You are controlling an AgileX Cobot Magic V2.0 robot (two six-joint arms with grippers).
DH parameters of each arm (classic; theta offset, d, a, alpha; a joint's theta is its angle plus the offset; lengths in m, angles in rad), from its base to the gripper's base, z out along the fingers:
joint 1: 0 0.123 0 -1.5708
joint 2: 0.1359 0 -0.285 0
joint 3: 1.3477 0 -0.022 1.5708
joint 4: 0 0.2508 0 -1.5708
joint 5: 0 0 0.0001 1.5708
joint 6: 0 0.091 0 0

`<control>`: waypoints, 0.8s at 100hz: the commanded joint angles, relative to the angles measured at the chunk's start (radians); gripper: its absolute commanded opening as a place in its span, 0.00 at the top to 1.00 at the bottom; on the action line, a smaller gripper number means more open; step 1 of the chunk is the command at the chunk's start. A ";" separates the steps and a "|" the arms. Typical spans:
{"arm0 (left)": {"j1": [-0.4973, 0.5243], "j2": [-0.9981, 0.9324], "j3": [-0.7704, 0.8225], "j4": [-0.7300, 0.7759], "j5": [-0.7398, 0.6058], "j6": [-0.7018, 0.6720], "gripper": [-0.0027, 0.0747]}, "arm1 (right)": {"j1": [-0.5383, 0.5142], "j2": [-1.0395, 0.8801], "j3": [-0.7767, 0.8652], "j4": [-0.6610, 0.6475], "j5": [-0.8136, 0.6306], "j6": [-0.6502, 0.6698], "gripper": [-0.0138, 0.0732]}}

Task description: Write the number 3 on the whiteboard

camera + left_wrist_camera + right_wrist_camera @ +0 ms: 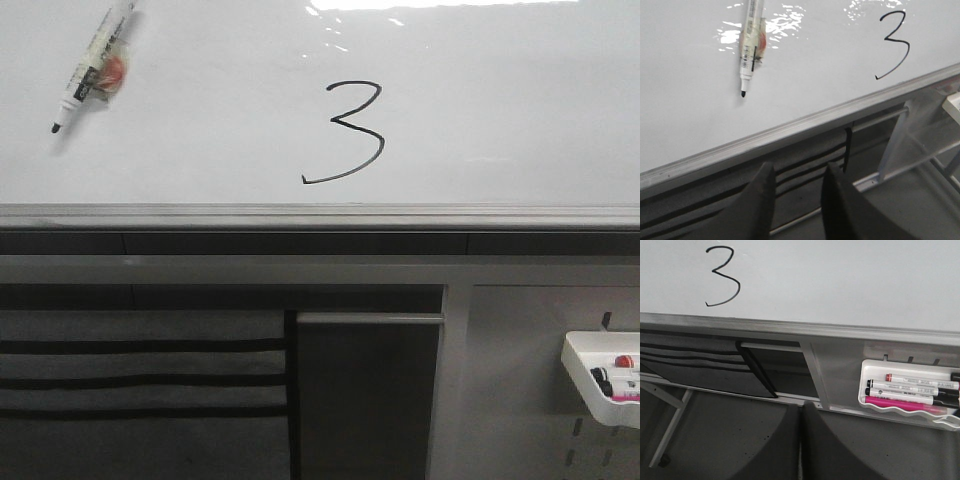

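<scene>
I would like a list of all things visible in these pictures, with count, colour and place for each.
whiteboard: one, glossy white with grey edge strip, fills the upper front view.
number 3: one, black, drawn near the board's middle.
marker: one, white barrel, black tip, uncapped, lying on the board to the left of the 3.
tray: one, white, below the board at right.
markers in tray: about four; red, black and pink parts show.
left claw: black, slightly open, empty.
right claw: black, shut, empty.

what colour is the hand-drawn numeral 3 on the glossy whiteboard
Black, clearest in the front view: the thin hand-drawn numeral 3.
</scene>
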 commanded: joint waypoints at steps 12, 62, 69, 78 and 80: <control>0.003 -0.029 0.021 -0.068 -0.159 -0.014 0.99 | -0.005 -0.018 0.052 0.000 -0.073 0.002 0.92; 0.017 -0.099 0.038 0.010 -0.201 -0.014 0.99 | -0.005 -0.018 0.056 0.000 -0.069 0.002 0.92; 0.066 -0.185 0.080 0.022 -0.229 -0.014 0.99 | -0.005 -0.018 0.056 0.000 -0.069 0.002 0.92; 0.128 -0.310 0.146 0.022 -0.273 -0.014 0.99 | -0.005 -0.018 0.056 0.000 -0.069 0.002 0.92; 0.143 -0.329 0.164 0.022 -0.283 -0.014 0.99 | -0.005 -0.018 0.056 0.000 -0.069 0.002 0.92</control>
